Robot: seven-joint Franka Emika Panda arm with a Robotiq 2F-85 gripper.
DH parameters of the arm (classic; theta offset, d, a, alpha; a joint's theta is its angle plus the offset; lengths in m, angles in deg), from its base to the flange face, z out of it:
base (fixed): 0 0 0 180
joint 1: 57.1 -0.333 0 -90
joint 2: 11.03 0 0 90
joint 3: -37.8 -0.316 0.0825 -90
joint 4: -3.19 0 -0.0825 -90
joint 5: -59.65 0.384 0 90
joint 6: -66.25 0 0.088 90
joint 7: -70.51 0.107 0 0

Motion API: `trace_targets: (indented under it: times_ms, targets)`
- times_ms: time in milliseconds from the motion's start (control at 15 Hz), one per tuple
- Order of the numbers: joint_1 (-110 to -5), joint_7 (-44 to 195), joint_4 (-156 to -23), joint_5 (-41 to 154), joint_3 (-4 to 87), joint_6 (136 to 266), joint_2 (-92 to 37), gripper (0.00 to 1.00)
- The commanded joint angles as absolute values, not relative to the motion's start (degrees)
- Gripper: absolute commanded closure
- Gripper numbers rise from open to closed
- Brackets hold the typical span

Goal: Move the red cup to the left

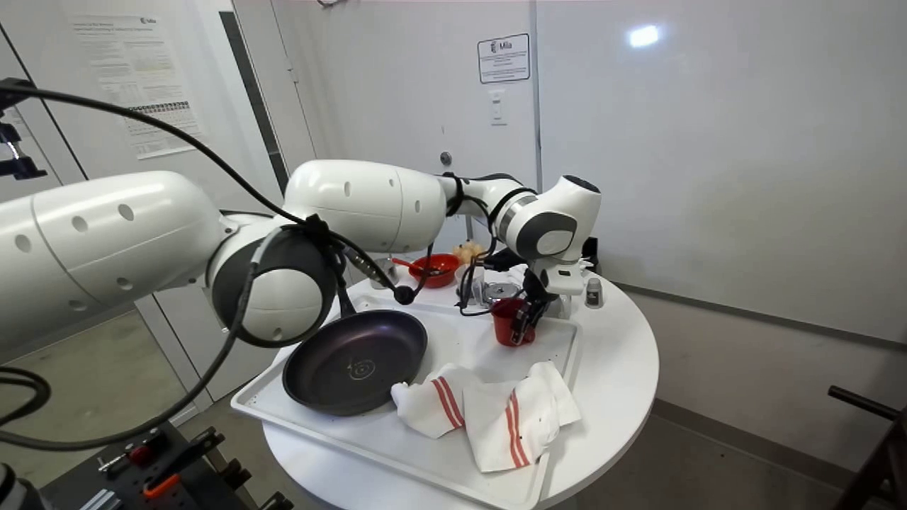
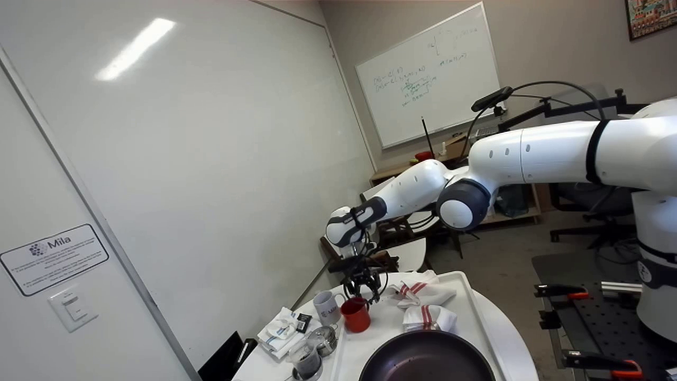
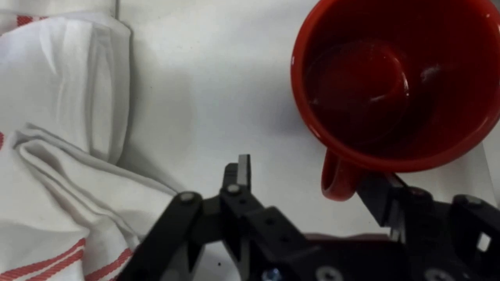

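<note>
the gripper (image 3: 308, 184) hangs at the handle side of the red cup (image 3: 394, 84), its jaws standing wide apart and with hold of nothing. in the wrist view the cup's handle (image 3: 339, 181) lies between them: one fingertip (image 3: 374, 197) is right by it, whether touching cannot be told, and the opposite fingertip (image 3: 244, 171) is well away from it. the cup stands upright on a white tray (image 1: 460, 343), close to the tray's edge. just beside the cup, in an exterior view, is a white mug (image 2: 327, 308), and near it too is a metal container (image 2: 323, 341), with a clear glass (image 2: 305, 359) a little farther from the cup. white cloths (image 1: 514, 418) with red stripes lie on the tray near the cup. a black frying pan (image 1: 354, 361) rests on the same tray, apart from the cup. well apart from the cup, a red bowl (image 1: 434, 280) with a red utensil (image 1: 405, 264) in it sits on the round white table (image 1: 623, 368). a small grey bottle (image 1: 594, 292) stands on the table near the cup.
</note>
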State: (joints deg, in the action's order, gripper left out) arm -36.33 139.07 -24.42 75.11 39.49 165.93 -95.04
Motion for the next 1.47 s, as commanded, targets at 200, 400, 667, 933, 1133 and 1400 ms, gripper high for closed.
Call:
trace_targets:
  times_ms: [200, 400, 667, 933, 1133, 1400]
  targets:
    - [-36.2, 140.3, -24.6, 74.3, 39.1, 165.2, -95.0, 0.85]
    - [-36.2, 140.3, -24.5, 74.2, 39.1, 165.3, -95.0, 1.0]
    - [-36.6, 139.7, -24.1, 73.4, 39.7, 165.1, -95.0, 0.96]
    - [-37.9, 136.7, -23.4, 69.7, 41.4, 163.5, -95.0, 0.96]
    - [-38.5, 132.9, -22.4, 66.9, 42.3, 162.4, -94.9, 0.96]
    - [-39.0, 127.7, -20.4, 64.1, 43.3, 161.2, -95.2, 0.96]
